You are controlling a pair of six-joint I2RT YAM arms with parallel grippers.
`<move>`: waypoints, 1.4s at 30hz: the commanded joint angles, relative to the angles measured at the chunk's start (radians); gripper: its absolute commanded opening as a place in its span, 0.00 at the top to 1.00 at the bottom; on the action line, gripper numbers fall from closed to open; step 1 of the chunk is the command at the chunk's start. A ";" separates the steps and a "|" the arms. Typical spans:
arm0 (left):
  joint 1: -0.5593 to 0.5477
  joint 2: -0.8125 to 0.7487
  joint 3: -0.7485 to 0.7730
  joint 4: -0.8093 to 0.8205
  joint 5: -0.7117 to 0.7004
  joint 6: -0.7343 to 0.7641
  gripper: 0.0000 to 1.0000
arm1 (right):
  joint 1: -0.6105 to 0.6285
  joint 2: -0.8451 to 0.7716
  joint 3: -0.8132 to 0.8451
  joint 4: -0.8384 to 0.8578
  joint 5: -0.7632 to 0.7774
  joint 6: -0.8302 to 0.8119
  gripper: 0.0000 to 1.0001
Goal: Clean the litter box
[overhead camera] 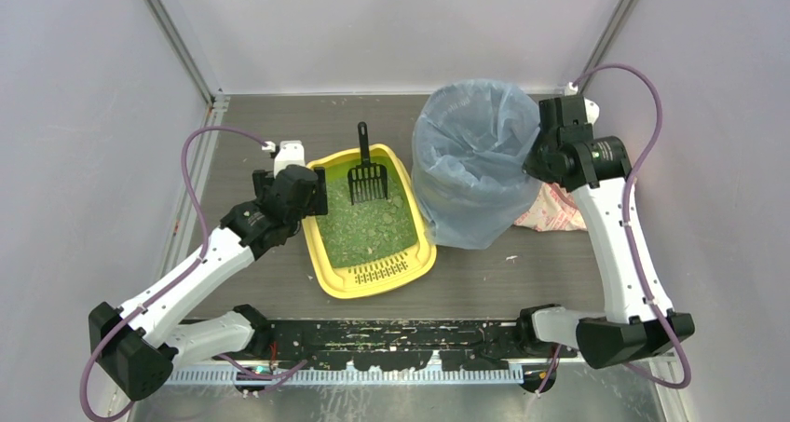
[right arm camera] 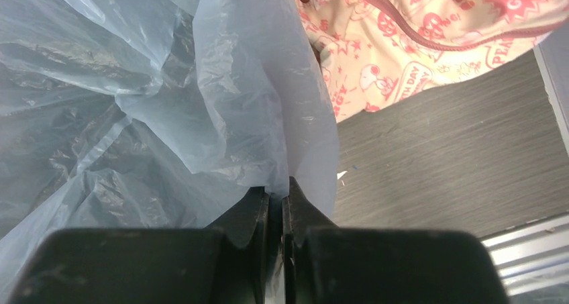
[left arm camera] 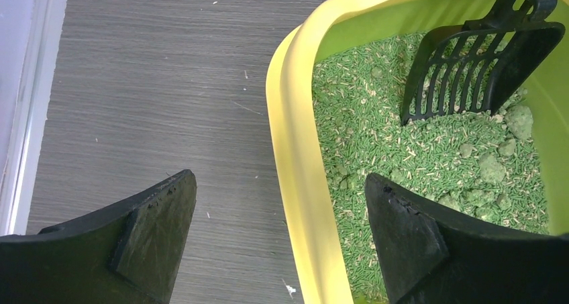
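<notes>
The litter box (overhead camera: 322,269) sits on the table (overhead camera: 522,278), left of the middle, with its grate (overhead camera: 382,273) at the end nearer the arm bases. Green litter (overhead camera: 368,231) covers its floor. A black scoop (overhead camera: 366,178) rests at the far end, blade down in the litter and handle leaning up over the far wall. In the left wrist view a few pale clumps (left arm camera: 493,166) lie in the litter just below the blade.

The left gripper (left arm camera: 278,183) hangs over the box's left rim with its fingers spread wide and grasping nothing. One finger (left arm camera: 158,220) is over the bare table outside the box, the other over the litter inside.

Right of the box stands a bin (overhead camera: 470,222) lined with a blue bag (overhead camera: 475,142). The two are just beside each other, though contact cannot be told. The right gripper (right arm camera: 285,186) is at the bin's right rim, its fingers clenched on a fold of the bag, the thin film pinched between them.

A pink-printed pouch (overhead camera: 559,210) lies on the table just right of the bin, under the right arm
</notes>
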 commanded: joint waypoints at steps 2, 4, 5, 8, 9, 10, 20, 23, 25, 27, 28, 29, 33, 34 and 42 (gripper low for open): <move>-0.005 -0.006 0.025 0.008 -0.005 -0.015 0.05 | -0.026 -0.115 -0.026 0.003 0.042 -0.012 0.99; -0.004 -0.006 0.025 0.008 -0.004 -0.017 0.05 | -0.042 -0.140 -0.049 0.013 0.041 -0.024 0.99; -0.004 -0.005 0.024 0.009 -0.004 -0.019 0.05 | -0.046 -0.149 -0.060 0.020 0.039 -0.028 0.96; -0.004 0.000 0.025 0.004 -0.001 -0.026 0.05 | -0.046 -0.153 -0.081 0.034 -0.002 -0.037 0.47; -0.004 0.001 0.023 0.002 0.001 -0.029 0.05 | -0.047 -0.153 -0.084 0.037 -0.014 -0.038 0.34; -0.004 -0.002 0.021 -0.001 0.001 -0.037 0.05 | -0.047 -0.153 -0.085 0.038 -0.015 -0.037 0.23; 0.030 -0.127 -0.030 -0.012 0.137 -0.177 0.06 | -0.047 -0.389 -0.121 0.206 0.018 -0.074 0.05; 0.109 -0.195 -0.069 0.022 0.273 -0.235 0.08 | -0.047 -0.507 -0.186 0.337 -0.081 -0.098 0.05; 0.171 -0.246 -0.108 0.056 0.369 -0.271 0.10 | -0.047 -0.554 -0.227 0.419 -0.198 -0.095 0.05; 0.230 -0.292 -0.143 0.091 0.451 -0.296 0.12 | -0.047 -0.559 -0.240 0.467 -0.340 -0.081 0.05; 0.258 -0.307 -0.158 0.103 0.488 -0.304 0.12 | -0.046 -0.548 -0.239 0.481 -0.402 -0.073 0.05; 0.286 -0.318 -0.173 0.113 0.521 -0.311 0.13 | -0.046 -0.535 -0.239 0.495 -0.459 -0.064 0.05; 0.435 -0.320 -0.256 0.194 0.741 -0.361 0.14 | -0.043 -0.485 -0.265 0.549 -0.607 -0.019 0.05; 0.483 -0.314 -0.280 0.221 0.809 -0.380 0.15 | -0.039 -0.483 -0.276 0.562 -0.617 -0.015 0.05; 0.719 -0.358 -0.432 0.317 0.992 -0.448 0.22 | -0.020 -0.472 -0.292 0.594 -0.654 -0.056 0.06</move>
